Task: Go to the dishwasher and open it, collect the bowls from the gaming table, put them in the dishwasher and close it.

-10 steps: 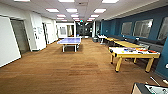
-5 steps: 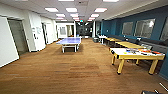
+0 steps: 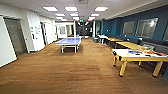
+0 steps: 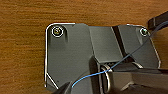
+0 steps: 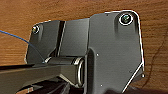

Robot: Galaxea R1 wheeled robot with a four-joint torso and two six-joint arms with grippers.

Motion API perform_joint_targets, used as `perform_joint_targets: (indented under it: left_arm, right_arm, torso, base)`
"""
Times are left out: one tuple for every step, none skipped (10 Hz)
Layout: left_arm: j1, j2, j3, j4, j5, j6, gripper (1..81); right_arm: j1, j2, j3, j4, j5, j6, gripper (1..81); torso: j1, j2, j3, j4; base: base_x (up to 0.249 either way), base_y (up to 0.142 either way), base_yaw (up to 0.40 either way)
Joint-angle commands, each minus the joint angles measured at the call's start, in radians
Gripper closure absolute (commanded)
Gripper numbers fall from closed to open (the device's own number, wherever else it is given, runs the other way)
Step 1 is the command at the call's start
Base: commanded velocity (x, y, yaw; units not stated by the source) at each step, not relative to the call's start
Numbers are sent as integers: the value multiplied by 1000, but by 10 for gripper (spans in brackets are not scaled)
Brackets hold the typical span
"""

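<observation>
The gaming table [image 3: 123, 53], with a pale top, yellow edge and yellow legs, stands at the right of the head view, a few metres ahead on the wooden floor. Small coloured things [image 3: 140, 52] lie on its top towards its far end; they are too blurred to tell as bowls. The dishwasher is out of view. Both wrist views look down past the robot's dark plates onto the wooden floor [image 4: 22, 50].
A blue table-tennis table [image 3: 69, 41] stands in the middle of the hall ahead. Yellow-wood tables [image 3: 130, 45] line the blue wall with windows on the right. White walls and a doorway [image 3: 15, 37] run along the left. Wide wooden floor [image 3: 75, 72] lies in front.
The whole head picture has shifted slightly, so the camera has moved; the gaming table sits a little nearer and further right.
</observation>
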Motion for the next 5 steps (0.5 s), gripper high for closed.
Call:
perform_joint_targets:
  left_arm:
    - [-43,-1,-2,-3,43,0,10]
    - [-43,0,-2,-3,43,0,10]
    - [-43,0,-2,-3,43,0,10]
    - [-43,0,-2,-3,42,0,10]
    - [-41,2,-2,-3,43,0,10]
  right_arm:
    - [51,-1,1,-6,-49,-4,10]
    - [51,-1,1,-6,-49,-4,10]
    - [51,-1,1,-4,-49,-4,10]
    - [51,-2,0,-4,-49,-4,10]
    - [50,-1,-2,-4,-49,-4,10]
  torso:
    - [0,0,0,0]
    - [0,0,0,0]
    - [0,0,0,0]
    - [0,0,0,0]
    - [0,0,0,0]
  base:
    - [275,0,0]
    - [275,0,0]
    - [275,0,0]
    - [275,0,0]
    - [275,0,0]
